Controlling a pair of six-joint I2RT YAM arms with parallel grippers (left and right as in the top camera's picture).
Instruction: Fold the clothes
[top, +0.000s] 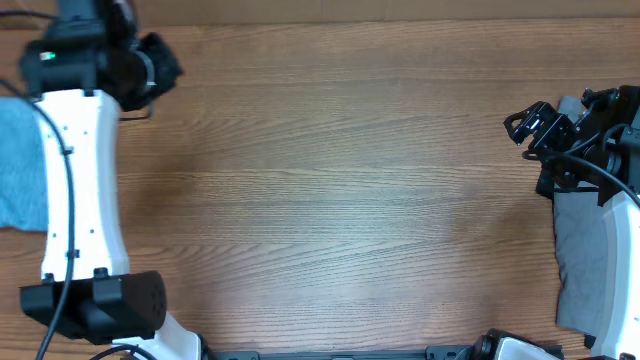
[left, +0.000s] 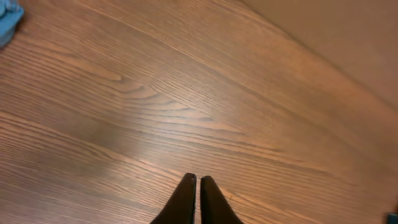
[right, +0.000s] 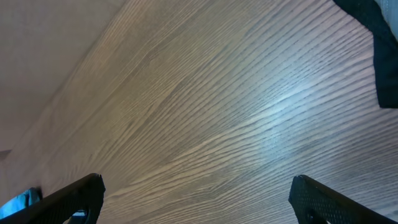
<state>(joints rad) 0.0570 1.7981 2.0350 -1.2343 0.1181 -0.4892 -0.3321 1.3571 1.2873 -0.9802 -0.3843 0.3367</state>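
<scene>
The clothes (top: 20, 165), a light blue fabric, lie at the table's far left edge, partly cut off by the frame and by my left arm. A corner of them shows in the left wrist view (left: 9, 20). My left gripper (top: 160, 65) hovers over bare wood at the back left, to the right of the clothes. Its jaws (left: 198, 178) are shut with nothing between them. My right gripper (top: 522, 128) is at the far right, open wide (right: 196, 186) over bare wood and holding nothing.
A grey garment (top: 585, 260) lies at the right edge under my right arm; its dark edge shows in the right wrist view (right: 380, 43). The wooden table (top: 340, 190) stretches between the two arms.
</scene>
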